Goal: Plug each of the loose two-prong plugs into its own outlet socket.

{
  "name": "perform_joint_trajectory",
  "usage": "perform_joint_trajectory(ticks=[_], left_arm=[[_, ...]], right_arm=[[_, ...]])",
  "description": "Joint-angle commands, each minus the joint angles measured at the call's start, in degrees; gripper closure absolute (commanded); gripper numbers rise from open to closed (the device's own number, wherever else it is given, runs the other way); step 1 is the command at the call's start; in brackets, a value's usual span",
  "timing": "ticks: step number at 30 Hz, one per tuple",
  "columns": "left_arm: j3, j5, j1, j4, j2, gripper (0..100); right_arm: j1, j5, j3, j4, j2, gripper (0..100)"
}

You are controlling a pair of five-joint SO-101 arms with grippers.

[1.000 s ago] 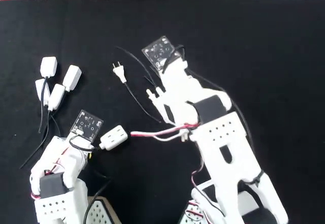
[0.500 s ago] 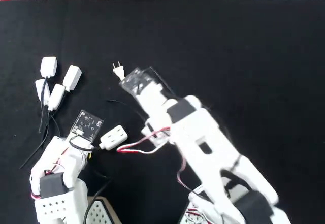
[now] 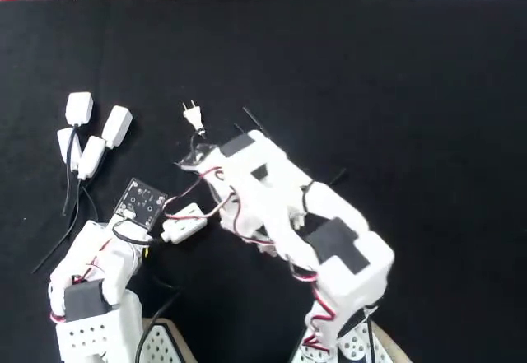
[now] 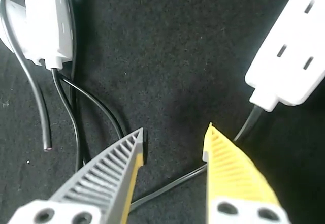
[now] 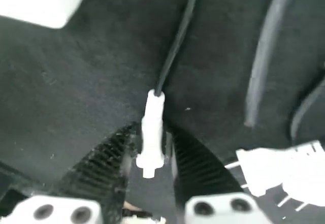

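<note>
Moved: right arm point(image 3: 272, 190) swung left.
Right gripper point(image 5: 151, 132): pinching plug point(image 5: 153, 113).
Left gripper point(image 4: 174, 129): spread, empty.
Handling: plug light, rigid; grip its body.

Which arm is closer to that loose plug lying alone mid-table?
Right. The right fingers, shut on another plug, sit just short of the loose plug; the left fingers are farther back, by the outlet block.

Loose plug point(image 3: 193, 116) lies right of socket cluster point(image 3: 92, 154), behind single socket point(image 3: 184, 223)
</note>
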Motion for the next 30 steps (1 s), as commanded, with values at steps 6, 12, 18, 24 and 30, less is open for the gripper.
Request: perform_joint_trajectory(ticks=[6,12,18,24,30], left_arm=[[0.4,-0.8,0.6,0.6,0.0,81],[0.4,-0.8,0.6,0.6,0.0,81],[0.4,-0.8,0.6,0.6,0.0,81],[0.4,-0.8,0.6,0.7,0.0,81],[0.4,-0.8,0.6,0.7,0.0,81]], right_arm=[[-2.5,1.8,-10.9,7.9,10.9,91.9],[-2.4,3.7,-17.3,12.7,16.6,91.7],[-2.5,3.9,-18.4,13.4,19.3,91.7],[-2.6,3.9,-18.4,13.4,19.5,92.0],[-2.4,3.3,-18.5,12.4,19.0,92.8]])
